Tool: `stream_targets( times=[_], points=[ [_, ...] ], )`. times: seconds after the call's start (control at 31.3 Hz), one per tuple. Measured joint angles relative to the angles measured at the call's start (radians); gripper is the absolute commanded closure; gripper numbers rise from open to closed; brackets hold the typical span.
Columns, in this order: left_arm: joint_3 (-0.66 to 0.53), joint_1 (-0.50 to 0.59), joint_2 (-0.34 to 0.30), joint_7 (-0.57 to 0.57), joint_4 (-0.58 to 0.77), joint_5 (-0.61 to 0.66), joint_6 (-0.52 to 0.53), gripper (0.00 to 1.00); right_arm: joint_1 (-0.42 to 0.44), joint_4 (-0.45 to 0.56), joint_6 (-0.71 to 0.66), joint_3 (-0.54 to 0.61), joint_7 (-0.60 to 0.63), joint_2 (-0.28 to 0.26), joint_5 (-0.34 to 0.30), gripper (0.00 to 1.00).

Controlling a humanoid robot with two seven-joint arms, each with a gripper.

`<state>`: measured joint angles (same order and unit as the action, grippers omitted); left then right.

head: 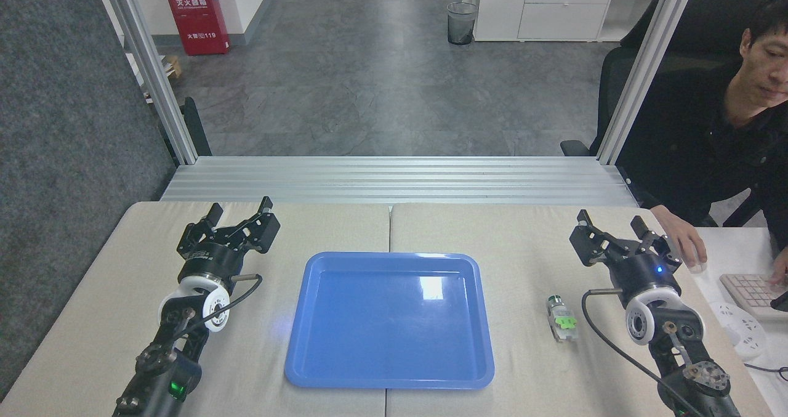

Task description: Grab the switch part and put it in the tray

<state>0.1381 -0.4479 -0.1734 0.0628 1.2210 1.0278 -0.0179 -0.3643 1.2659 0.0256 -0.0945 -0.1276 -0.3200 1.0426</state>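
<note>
The switch part (561, 319), a small white-grey block with a green middle and a dark-tipped silver end, lies on the beige table to the right of the tray. The glossy blue tray (389, 320) sits at the table's centre with nothing in it. My right gripper (608, 222) is open, its fingers spread, a little behind and to the right of the switch part and holding nothing. Far to the left of the tray, my left gripper (240, 207) is open too, with nothing between its fingers.
A person in black sits at the right, one hand (680, 239) on a mouse close to my right gripper. A keyboard (754, 294) lies on the white desk beside it. An aluminium frame (394, 180) borders the table's far edge.
</note>
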Motion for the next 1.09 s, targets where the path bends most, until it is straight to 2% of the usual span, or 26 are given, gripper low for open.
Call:
stream_targets(
  times=[0.7, 1.09],
  points=[
    [0.000, 0.000, 0.000, 0.000, 0.000, 0.000, 0.000, 0.00, 0.003, 0.001, 0.000, -0.008, 0.001, 0.002, 0.002, 0.03],
    [0.000, 0.000, 0.000, 0.000, 0.000, 0.000, 0.000, 0.00, 0.051, 0.001, 0.012, -0.060, -0.015, 0.014, 0.007, 0.03]
  ],
)
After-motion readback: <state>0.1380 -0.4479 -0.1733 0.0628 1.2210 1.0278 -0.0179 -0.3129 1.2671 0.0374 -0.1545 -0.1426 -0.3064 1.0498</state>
